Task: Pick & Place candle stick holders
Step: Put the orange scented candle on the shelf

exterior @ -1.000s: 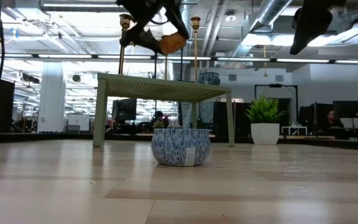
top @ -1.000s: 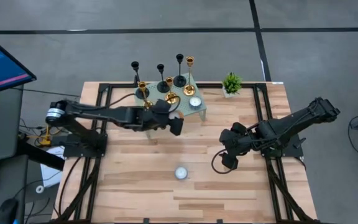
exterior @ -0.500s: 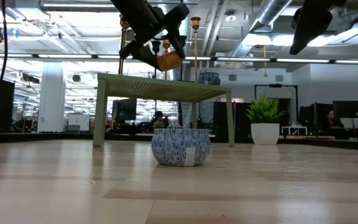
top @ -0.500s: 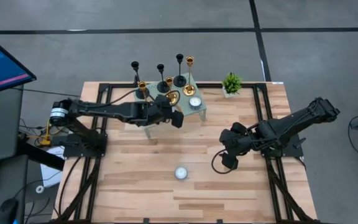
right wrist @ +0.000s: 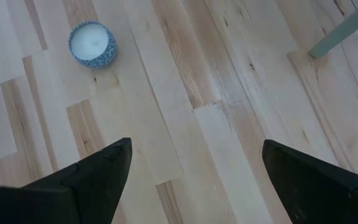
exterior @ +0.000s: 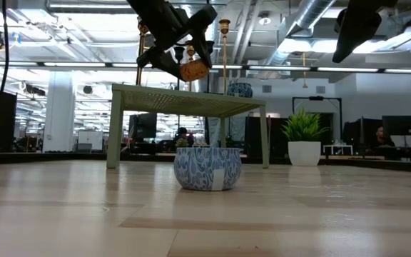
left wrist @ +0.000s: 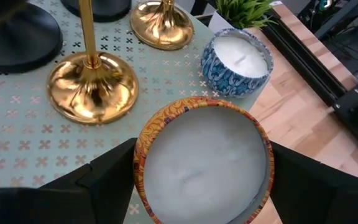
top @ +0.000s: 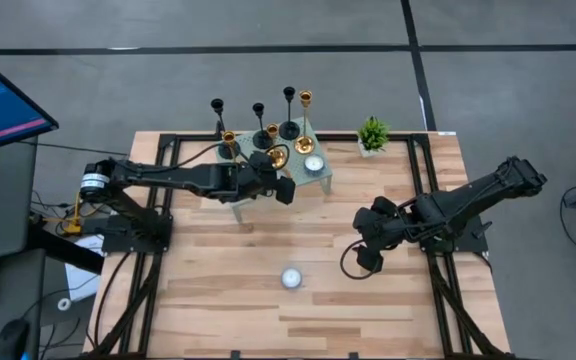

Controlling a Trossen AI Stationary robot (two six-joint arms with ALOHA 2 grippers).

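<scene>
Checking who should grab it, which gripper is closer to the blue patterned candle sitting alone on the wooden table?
Right. The right gripper hangs open just right of the blue patterned candle. The left gripper is farther back over the small green table, holding an orange-rimmed candle.

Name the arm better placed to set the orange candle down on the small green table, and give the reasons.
Left. The left gripper already grips the orange candle above the small green table. The right gripper waits open over bare wood, away from it.
</scene>
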